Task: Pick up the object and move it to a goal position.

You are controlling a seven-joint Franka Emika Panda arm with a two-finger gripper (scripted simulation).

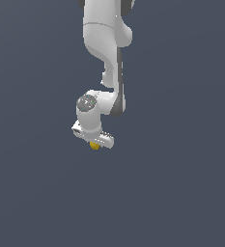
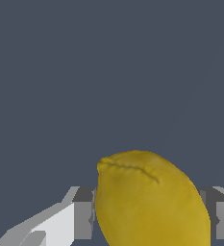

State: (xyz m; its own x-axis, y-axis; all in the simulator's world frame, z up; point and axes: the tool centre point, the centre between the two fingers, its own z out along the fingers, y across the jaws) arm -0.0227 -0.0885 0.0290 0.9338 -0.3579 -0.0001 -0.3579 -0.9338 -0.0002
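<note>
Hanging down from the top of the exterior view, the white Panda arm (image 1: 106,43) bends at its wrist and ends in the gripper (image 1: 95,143), which sits near the middle of the frame against a plain dark blue-grey ground (image 1: 181,183). Just under the gripper body a small yellow-orange object (image 1: 94,145) peeks out — only a sliver of it shows, touching the underside of the hand. From this angle the fingers themselves are hidden behind the gripper body, so their spacing cannot be read here.

Seen by the wrist camera, the object (image 2: 149,202) looks like a lemon — oval, with dull yellow skin, a blunt tip and a shallow crease across its upper part. It fills the space between the two fingers: one pale grey-white finger (image 2: 68,218) lies on one flank and the other finger (image 2: 219,214) on the opposite flank, each pressed close against the fruit's side. The fingers are closed onto the lemon, held apart only by its width. Behind it the same flat blue-grey ground (image 2: 108,72) fills the rest of the picture, and no contact between the lemon and that ground can be made out.
</note>
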